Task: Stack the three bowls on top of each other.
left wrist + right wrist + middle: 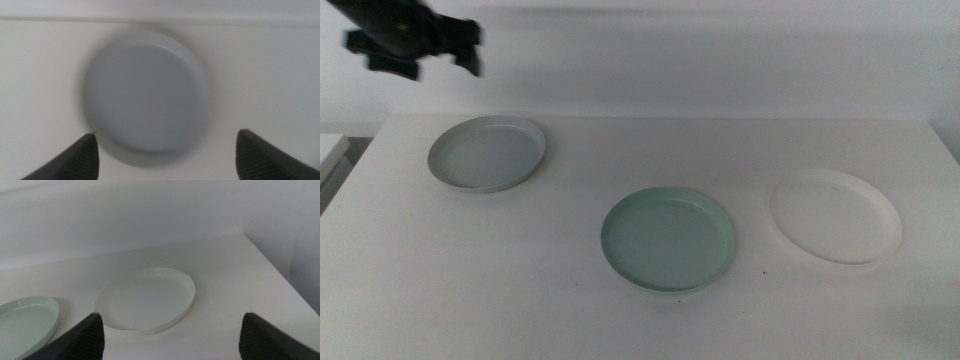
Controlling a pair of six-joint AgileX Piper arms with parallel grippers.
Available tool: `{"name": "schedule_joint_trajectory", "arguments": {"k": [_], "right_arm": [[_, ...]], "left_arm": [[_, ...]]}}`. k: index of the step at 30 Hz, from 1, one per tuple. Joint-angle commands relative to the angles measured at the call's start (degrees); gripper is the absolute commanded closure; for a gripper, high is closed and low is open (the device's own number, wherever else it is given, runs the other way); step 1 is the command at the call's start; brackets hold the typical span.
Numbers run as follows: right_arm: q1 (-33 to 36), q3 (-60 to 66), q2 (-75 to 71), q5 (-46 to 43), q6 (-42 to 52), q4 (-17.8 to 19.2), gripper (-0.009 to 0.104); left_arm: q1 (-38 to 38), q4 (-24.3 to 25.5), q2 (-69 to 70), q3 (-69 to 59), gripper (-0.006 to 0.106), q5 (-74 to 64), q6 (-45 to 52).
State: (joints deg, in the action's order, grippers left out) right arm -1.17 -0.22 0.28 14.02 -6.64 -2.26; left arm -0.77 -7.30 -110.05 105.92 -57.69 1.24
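The left gripper [165, 157] is hovering above the pale grey bowl [487, 152] — jaws spread wide, gripping nothing. The right gripper [172, 340] is waiting, jaws apart, near the white bowl [836, 215]; the mint green bowl [668, 239] is sitting between them.

The left arm [405, 35] appeared in the middle view as a black, blocky mass with squared edges, too blurred for screws or markings to be made out. In its wrist view the left gripper [167, 155] showed two dark jaws, wedge-shaped and matte (a faint ribbed texture ran along their inner edges). The right gripper [172, 337] looked the same in its own wrist view: two dark, tapered wedges with a finely grained surface.
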Motion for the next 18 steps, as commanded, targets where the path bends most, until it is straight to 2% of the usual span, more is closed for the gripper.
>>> {"name": "schedule_joint_trajectory", "arguments": {"k": [1, 3, 9, 18], "right_arm": [[-0.46, 0.22, -0.28, -0.56, 0.17, 0.63, 0.005], [-0.46, 0.22, -0.28, -0.56, 0.17, 0.63, 0.005], [-0.46, 0.22, -0.28, -0.56, 0.17, 0.63, 0.005], [-0.46, 0.22, -0.28, -0.56, 0.17, 0.63, 0.005]], "left_arm": [[3.60, 1.28, -4.17, 5.22, 0.007, -2.81, 0.43], [6.02, 0.72, -7.90, 9.30, 0.007, -5.01, 2.57], [12.11, -6.60, -18.43, 16.14, 0.007, -6.59, 7.00], [12.75, -7.21, -27.07, 16.40, 0.007, 1.52, 10.29]]}}
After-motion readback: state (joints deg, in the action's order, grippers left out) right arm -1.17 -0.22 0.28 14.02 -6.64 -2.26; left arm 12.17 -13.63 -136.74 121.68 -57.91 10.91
